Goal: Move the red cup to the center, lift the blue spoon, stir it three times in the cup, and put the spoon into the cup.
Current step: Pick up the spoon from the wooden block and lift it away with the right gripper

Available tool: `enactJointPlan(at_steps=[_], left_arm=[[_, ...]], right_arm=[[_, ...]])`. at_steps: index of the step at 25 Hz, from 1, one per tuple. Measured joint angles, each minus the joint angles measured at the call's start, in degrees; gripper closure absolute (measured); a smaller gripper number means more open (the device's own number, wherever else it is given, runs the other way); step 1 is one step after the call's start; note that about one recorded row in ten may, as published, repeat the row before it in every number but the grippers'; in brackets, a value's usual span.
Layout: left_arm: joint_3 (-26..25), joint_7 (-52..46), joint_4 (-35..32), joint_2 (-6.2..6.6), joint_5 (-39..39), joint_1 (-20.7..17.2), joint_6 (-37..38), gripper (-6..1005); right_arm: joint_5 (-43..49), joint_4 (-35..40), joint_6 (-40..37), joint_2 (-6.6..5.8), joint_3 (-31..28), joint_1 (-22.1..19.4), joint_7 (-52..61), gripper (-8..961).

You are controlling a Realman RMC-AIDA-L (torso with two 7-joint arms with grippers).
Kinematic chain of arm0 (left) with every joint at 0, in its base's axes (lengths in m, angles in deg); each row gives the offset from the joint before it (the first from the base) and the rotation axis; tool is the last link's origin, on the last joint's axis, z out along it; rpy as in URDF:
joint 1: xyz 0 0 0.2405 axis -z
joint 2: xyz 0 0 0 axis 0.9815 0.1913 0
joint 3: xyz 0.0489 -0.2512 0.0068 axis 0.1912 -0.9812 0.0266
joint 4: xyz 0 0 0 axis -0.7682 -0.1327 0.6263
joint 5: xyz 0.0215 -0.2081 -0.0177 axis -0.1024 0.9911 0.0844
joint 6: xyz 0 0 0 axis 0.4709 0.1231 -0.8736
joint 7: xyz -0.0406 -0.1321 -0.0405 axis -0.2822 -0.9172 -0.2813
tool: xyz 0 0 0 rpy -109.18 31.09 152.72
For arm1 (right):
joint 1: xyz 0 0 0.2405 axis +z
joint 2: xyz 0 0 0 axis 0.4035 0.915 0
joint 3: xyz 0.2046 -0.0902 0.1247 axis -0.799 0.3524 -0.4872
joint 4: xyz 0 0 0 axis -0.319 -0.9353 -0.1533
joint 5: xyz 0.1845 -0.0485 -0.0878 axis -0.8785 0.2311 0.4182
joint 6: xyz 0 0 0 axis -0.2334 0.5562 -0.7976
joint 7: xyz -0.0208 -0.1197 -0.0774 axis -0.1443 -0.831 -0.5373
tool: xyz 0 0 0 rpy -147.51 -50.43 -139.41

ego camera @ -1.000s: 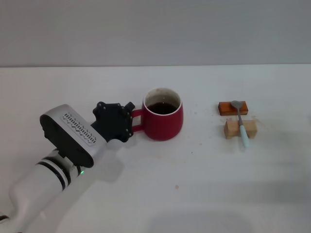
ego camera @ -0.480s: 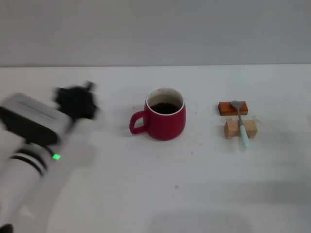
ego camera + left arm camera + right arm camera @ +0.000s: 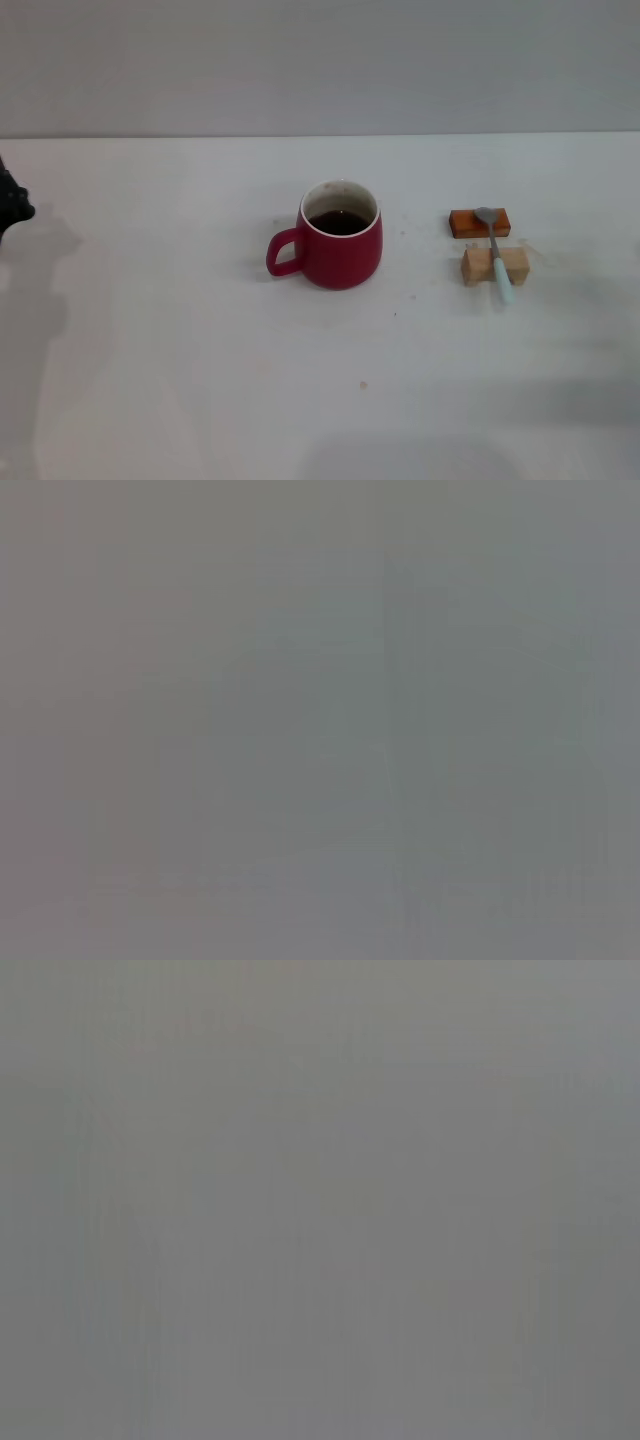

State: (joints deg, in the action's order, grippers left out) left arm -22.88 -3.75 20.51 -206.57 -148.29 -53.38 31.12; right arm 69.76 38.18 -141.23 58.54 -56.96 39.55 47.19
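Observation:
The red cup [image 3: 340, 250] stands upright near the middle of the white table in the head view, its handle toward the left and dark liquid inside. To its right the blue spoon [image 3: 497, 265] lies across two small blocks, grey bowl on the far one and pale blue handle pointing toward the near edge. Only a black tip of my left gripper [image 3: 10, 205] shows at the far left edge, well away from the cup. My right gripper is out of view. Both wrist views are a plain grey blur with nothing to make out.
An orange-brown block [image 3: 479, 222] and a tan wooden block [image 3: 493, 266] hold up the spoon at the right. The white table [image 3: 200, 380] meets a grey wall at the back.
My left arm has come away from the cup's handle and swung away left, almost out of the head view. The cup stays where it was left; the spoon has not moved.

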Motion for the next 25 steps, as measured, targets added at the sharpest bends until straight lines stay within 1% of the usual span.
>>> enactJointPlan(at_steps=[4, 7, 10, 14, 15, 17, 19, 21, 25], left_arm=[[-0.38, -4.28, 0.02, -0.07, -0.20, -0.64, 1.32, 942], [-0.05, -6.80, -0.21, 0.07, -0.45, -0.50, 1.71, 941], [-0.12, -6.50, -0.40, 0.09, -0.48, 0.25, 1.02, 732], [0.00, -5.75, -0.47, 0.07, -0.50, 0.83, 0.60, 597], [0.00, -5.65, -0.48, 0.04, -0.52, 0.94, 0.59, 564], [0.00, -5.22, -0.48, 0.02, -0.56, 1.09, 0.59, 509], [-0.01, -4.09, -0.48, 0.02, -0.59, 1.19, 0.59, 466], [-0.02, -3.09, -0.49, 0.02, -0.59, 1.32, 0.61, 423], [-0.06, -1.90, -0.50, 0.06, -0.59, 1.38, 0.76, 338]], right_arm=[[0.20, -2.71, 0.71, 0.20, 1.60, -2.37, -0.12, 288], [0.06, -7.02, 1.59, 0.12, 4.96, -5.84, -0.27, 288], [0.03, -11.39, 1.64, 0.16, 8.34, -9.75, -0.37, 288], [-0.56, -18.88, 1.65, 0.29, 13.26, -15.60, -3.77, 288], [-1.32, -20.55, 1.64, 0.32, 14.68, -16.91, -5.13, 288], [-5.12, -24.02, 1.26, 0.29, 19.32, -18.86, -9.17, 288], [-9.55, -26.20, 0.35, 0.21, 23.65, -19.86, -13.23, 288], [-14.22, -27.14, -1.26, 0.25, 27.93, -19.88, -17.18, 288], [-24.50, -26.15, -5.95, 0.35, 36.66, -17.37, -21.59, 288]])
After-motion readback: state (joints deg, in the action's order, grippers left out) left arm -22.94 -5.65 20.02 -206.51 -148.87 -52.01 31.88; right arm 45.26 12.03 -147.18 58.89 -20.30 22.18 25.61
